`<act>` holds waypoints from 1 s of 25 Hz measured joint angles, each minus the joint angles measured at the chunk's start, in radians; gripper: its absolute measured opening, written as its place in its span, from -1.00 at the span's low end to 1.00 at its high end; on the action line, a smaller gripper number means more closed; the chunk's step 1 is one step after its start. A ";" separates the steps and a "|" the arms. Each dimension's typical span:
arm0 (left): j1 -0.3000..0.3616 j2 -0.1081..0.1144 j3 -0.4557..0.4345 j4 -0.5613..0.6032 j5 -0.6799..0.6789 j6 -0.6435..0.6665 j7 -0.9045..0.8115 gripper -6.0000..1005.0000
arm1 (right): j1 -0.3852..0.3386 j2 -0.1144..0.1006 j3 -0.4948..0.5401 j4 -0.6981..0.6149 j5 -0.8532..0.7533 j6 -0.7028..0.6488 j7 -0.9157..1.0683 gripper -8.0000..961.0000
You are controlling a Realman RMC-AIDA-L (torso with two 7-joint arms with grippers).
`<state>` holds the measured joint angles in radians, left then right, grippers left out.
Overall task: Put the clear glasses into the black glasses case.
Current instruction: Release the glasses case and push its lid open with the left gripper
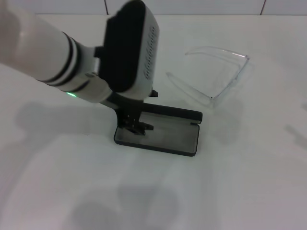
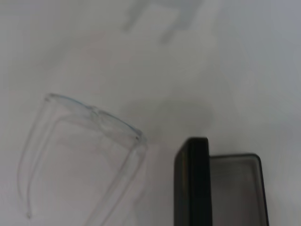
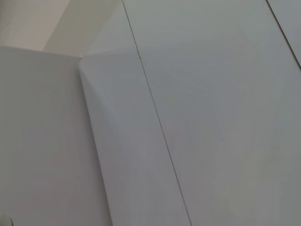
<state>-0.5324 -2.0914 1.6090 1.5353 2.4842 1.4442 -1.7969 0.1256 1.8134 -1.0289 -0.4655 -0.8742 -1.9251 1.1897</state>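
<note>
clear glasses (image 1: 216, 76) colourless, temples unfolded, beside open black glasses case (image 1: 165, 136)

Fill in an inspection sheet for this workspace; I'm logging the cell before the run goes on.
Surface: white table, bare around the things.
Clear glasses: the clear glasses lie on the table beyond the case, temple arms unfolded, apart from it.
Black glasses case: the black glasses case lies open, grey lining showing, nothing in it.
Clutter: nothing seen.
Grippers: the left claw is down at the far-left end of the case; it is open and grips nothing. The right claw is not in view; its wrist camera shows only white panels.
Cables: nothing seen.
Surroundings: white tiled wall behind the table.
</note>
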 joint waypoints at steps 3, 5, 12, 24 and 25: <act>0.000 -0.001 0.047 -0.010 0.027 -0.038 -0.014 0.47 | -0.001 0.000 0.002 0.000 -0.008 0.000 -0.001 0.79; -0.002 -0.002 0.071 -0.014 0.038 -0.058 -0.019 0.47 | -0.002 0.000 0.003 0.000 -0.015 0.000 -0.001 0.79; -0.025 -0.003 0.113 -0.050 0.064 -0.103 -0.041 0.47 | -0.007 0.000 0.004 0.001 -0.025 0.000 -0.005 0.79; -0.092 -0.004 0.145 -0.138 0.079 -0.151 -0.099 0.42 | -0.024 0.003 0.042 0.044 -0.030 -0.031 -0.038 0.77; -0.098 -0.004 0.151 -0.149 0.079 -0.151 -0.100 0.36 | -0.024 0.003 0.048 0.047 -0.033 -0.035 -0.040 0.77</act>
<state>-0.6305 -2.0954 1.7600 1.3867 2.5628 1.2927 -1.8970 0.1013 1.8162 -0.9811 -0.4184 -0.9072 -1.9604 1.1496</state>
